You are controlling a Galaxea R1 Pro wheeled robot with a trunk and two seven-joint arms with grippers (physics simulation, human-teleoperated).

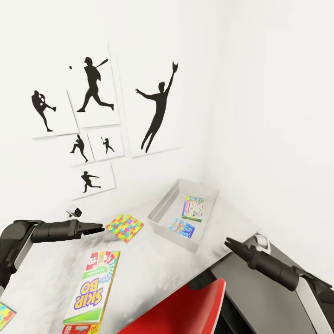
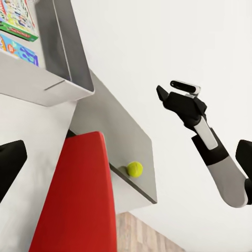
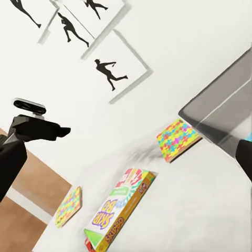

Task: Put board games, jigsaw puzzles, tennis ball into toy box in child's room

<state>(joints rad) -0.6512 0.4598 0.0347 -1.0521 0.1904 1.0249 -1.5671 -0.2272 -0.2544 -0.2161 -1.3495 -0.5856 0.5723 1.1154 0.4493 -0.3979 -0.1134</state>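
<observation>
The grey toy box [image 1: 163, 207] sits in the table's far corner and holds the green-edged board game [image 1: 193, 208] and the small blue one [image 1: 182, 227]. One jigsaw puzzle [image 1: 124, 227] lies just left of the box. The thick red-yellow-green board game [image 1: 93, 287] lies nearer me, and a second jigsaw puzzle [image 1: 5, 316] pokes in at the lower left. My left gripper [image 1: 95, 228] hovers open beside the first puzzle, holding nothing. My right gripper [image 1: 230, 243] hangs open and empty right of the box, over the table's end. The tennis ball [image 2: 135, 168] rests on the lower dark unit.
A red chair [image 1: 185, 308] stands against the table's near edge, between my arms. The dark grey end unit [image 1: 260, 292] is below my right arm. White walls with black sports pictures [image 1: 157, 109] close off the corner behind the toy box.
</observation>
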